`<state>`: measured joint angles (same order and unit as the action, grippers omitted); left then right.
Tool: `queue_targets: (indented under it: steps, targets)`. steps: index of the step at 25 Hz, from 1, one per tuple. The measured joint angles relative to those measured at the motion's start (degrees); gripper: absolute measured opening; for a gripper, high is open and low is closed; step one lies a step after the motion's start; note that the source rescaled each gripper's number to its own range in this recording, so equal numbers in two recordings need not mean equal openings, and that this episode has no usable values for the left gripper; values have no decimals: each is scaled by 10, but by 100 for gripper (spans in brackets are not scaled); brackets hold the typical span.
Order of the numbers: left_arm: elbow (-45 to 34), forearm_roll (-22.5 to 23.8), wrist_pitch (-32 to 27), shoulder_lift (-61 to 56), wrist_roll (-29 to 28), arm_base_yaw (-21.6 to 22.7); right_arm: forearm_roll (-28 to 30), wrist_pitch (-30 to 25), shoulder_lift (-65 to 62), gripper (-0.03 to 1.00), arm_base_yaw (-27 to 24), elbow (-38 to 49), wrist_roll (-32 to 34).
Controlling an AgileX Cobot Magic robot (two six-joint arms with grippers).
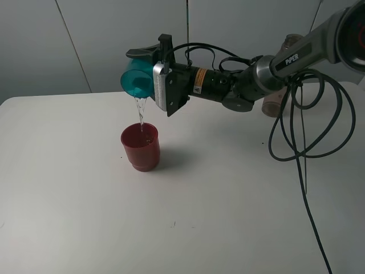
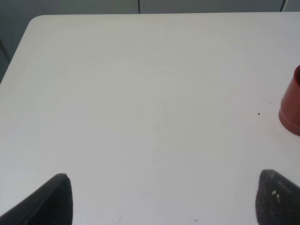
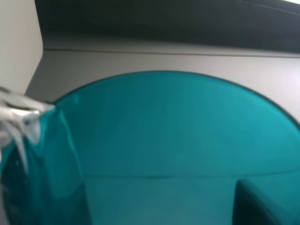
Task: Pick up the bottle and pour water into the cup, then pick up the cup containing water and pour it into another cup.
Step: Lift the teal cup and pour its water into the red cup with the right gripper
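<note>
My right gripper [image 1: 145, 74] is shut on the translucent teal cup [image 1: 137, 80], held tipped on its side above the dark red cup [image 1: 141, 147]. A thin stream of water [image 1: 140, 114] falls from the teal rim into the red cup, which stands upright on the white table [image 1: 68, 200]. The teal cup [image 3: 178, 131] fills the right wrist view, with water [image 3: 18, 122] spilling over its edge. The smoky bottle [image 1: 274, 105] stands at the back right, mostly hidden behind the right arm. My left gripper [image 2: 164, 201] is open over bare table, and the red cup [image 2: 291, 110] sits off to its side.
Black cables [image 1: 296, 131] hang in loops from the right arm down to the table at the right. The table's back edge meets a grey wall. The left arm does not show in the exterior high view.
</note>
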<state>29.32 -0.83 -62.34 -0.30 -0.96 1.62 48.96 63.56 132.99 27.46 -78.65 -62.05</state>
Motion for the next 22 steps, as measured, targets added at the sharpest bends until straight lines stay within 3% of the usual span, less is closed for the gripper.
queue_targets:
  steps: [17, 22]
  targets:
    - [0, 0, 0, 0, 0, 0, 25, 26, 0, 3, 0, -1, -38]
    - [0, 0, 0, 0, 2, 0, 29, 33, 0, 3, 0, -1, -77]
